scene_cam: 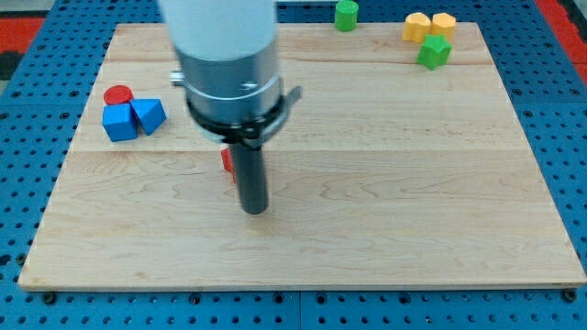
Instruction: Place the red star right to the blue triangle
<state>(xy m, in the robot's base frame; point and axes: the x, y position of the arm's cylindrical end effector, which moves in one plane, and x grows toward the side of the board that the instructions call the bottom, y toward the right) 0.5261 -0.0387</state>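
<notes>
A red block (226, 159), the red star by the task, shows only as a sliver behind the rod, left of centre on the board. My tip (254, 210) rests on the board just right of and below it, touching or nearly so. The blue triangle (149, 115) lies at the view's left, well to the left of and above the red star, about 85 px away.
A blue cube (118, 122) touches the triangle's left side, with a red cylinder (117, 94) just above them. A green cylinder (346, 15) sits at the top edge. Two yellow blocks (428, 26) and a green star (435, 51) cluster at top right. The board (385, 183) is wooden.
</notes>
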